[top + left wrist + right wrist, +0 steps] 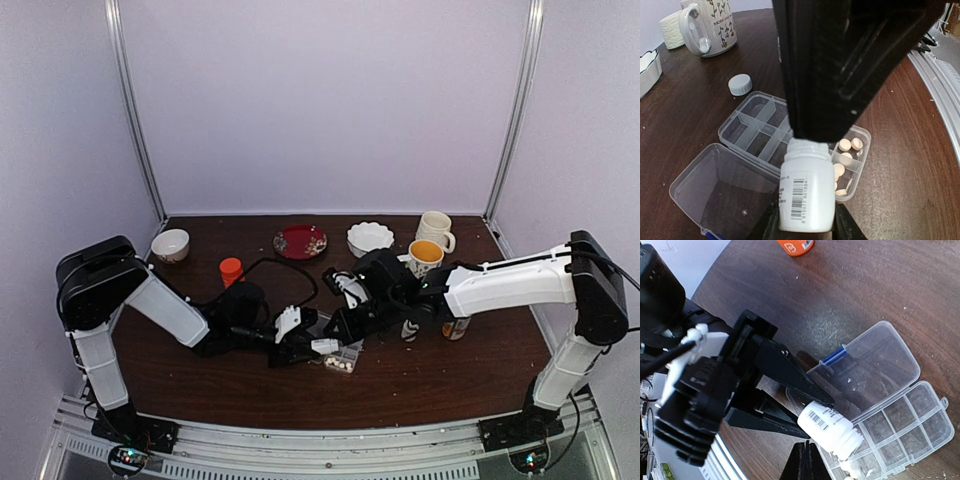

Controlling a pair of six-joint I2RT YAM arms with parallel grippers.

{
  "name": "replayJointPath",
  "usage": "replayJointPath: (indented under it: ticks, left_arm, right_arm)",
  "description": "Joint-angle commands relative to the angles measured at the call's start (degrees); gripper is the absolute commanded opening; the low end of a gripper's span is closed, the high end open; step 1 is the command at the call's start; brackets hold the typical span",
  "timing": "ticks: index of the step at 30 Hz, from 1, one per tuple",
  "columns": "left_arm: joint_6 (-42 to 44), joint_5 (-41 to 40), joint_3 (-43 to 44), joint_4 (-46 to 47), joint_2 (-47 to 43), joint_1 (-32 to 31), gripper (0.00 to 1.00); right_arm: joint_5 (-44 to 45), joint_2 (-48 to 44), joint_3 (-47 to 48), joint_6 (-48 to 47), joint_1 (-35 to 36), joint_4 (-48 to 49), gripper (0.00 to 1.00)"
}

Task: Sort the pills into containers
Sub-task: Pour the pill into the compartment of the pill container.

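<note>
My left gripper (805, 226) is shut on a white pill bottle (806, 192), uncapped and tipped mouth-down over the clear pill box (752, 125). The box's hinged lid (715, 190) lies open beside it. Several cream pills (845, 145) sit in the cells at one end of the containers, just past the bottle's mouth. In the right wrist view the same bottle (830, 427) hangs over the box (900, 425), pills (847, 469) below its mouth. My right gripper (808, 462) is shut with nothing between its fingers, close to the bottle. From above, both grippers meet over the box (342, 360).
A grey cap (740, 84) lies on the table beyond the box, with a flowered mug (710, 25) behind it. An orange bottle (231, 270), a small bowl (170, 244), a red plate (300, 241), a white scalloped bowl (370, 237) and two mugs (430, 245) stand along the back.
</note>
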Motion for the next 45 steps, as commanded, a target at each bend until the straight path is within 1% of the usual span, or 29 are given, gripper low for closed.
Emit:
replayJointPath:
  ticks: [1,16,29,39,45]
  left_arm:
    - [0.5,-0.1,1.3,0.7,0.5,-0.2,0.0]
    - [-1.2,-0.8,-1.7,3.8,-2.3,-0.2,0.0]
    - [-1.6,-3.2,-1.4,0.7,-4.4,-1.6,0.0]
    - [-2.1,-4.6,-0.6,-2.3,-5.7,-2.1,0.0]
    - [-2.1,-5.0,-0.5,-2.6,-5.7,-2.3,0.0]
  right_arm:
    - [0.9,1.6,0.8,0.2,0.6,-0.8,0.0]
    - [1.0,1.5,0.6,-0.8,1.3,-0.2,0.0]
    - [3.2,3.5,0.8,-1.0,1.5,-2.0,0.0]
    - [2.2,0.2,-1.9,-0.6,1.8,3.4,0.0]
    - [2.7,0.2,-2.3,-0.3,1.8,4.0,0.0]
